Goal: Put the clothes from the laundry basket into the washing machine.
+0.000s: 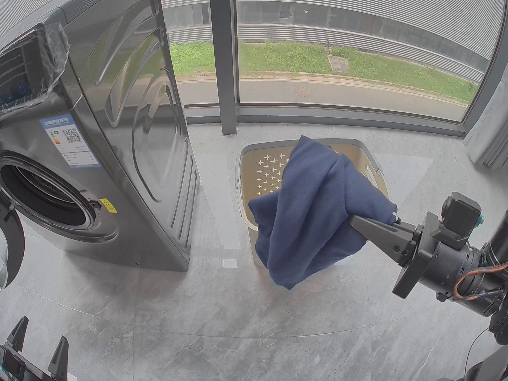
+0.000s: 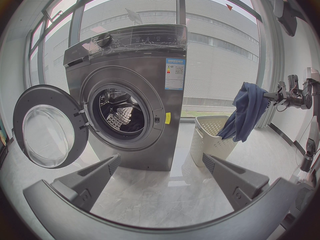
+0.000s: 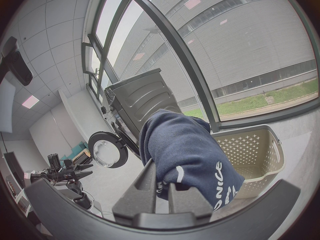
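A dark blue garment (image 1: 312,212) hangs over the cream laundry basket (image 1: 248,165), lifted clear above its rim, with my right gripper (image 1: 355,221) shut on its upper edge. The same garment (image 3: 186,157) drapes over that gripper's fingers (image 3: 140,190) in the right wrist view. The grey washing machine (image 1: 106,133) stands to the left of the basket, its round door (image 2: 50,127) swung wide and the drum opening (image 2: 120,114) showing something dark inside. My left gripper (image 2: 160,174) is open and low in front of the machine, nothing between its fingers (image 1: 58,353).
Grey tiled floor (image 1: 238,313) lies open between the machine and the basket. A large window with a dark post (image 1: 222,54) runs behind them. A grey curtain (image 1: 489,128) hangs at the far right.
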### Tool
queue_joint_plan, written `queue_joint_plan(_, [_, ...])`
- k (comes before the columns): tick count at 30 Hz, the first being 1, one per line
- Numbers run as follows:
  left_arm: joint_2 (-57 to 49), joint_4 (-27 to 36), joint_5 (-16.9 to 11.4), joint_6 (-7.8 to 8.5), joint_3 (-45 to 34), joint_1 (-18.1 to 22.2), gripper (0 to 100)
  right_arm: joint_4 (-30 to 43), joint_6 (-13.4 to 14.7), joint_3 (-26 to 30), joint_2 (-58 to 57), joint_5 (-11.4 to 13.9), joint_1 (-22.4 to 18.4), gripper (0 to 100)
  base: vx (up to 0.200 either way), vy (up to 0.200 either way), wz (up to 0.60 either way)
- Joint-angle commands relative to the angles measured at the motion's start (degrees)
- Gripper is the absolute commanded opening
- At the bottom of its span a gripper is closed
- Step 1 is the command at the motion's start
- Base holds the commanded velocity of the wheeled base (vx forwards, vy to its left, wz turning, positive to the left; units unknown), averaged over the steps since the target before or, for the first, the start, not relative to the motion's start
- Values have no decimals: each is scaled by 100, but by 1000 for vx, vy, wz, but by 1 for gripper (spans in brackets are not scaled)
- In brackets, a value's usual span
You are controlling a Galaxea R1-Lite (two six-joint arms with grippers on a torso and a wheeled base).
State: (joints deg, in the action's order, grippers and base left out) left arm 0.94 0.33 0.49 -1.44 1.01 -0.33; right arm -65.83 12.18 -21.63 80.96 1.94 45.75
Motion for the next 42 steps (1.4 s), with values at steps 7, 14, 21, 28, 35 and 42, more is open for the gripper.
queue_joint_plan(7, [-68, 2, 4, -6, -84, -2, 100, -18, -5, 18, -45, 35, 22, 0, -200, 0, 0])
queue_joint_plan(14, [-68, 2, 4, -6, -84, -2, 100, -26, -14, 150, -10, 123, 127, 0, -200, 0, 0])
queue_joint_plan(21, [-68, 2, 4, -6, -84, -2, 100, -44, 4, 150, -19, 149, 285, 0, -57, 0, 0])
queue_joint_plan(28, [-68, 2, 4, -14, -84, -2, 100, -308, 4, 150, 148, 246, 312, 0, 0, 171, 0])
queue_joint_plan(35, [-68, 2, 4, -14, -84, -2, 100, -369, -5, 141, 245, 228, 294, 0, 0, 200, 0])
queue_joint_plan(42, [-68, 2, 4, -14, -84, -2, 100, -360, -5, 150, 263, 210, 241, 0, 0, 200, 0])
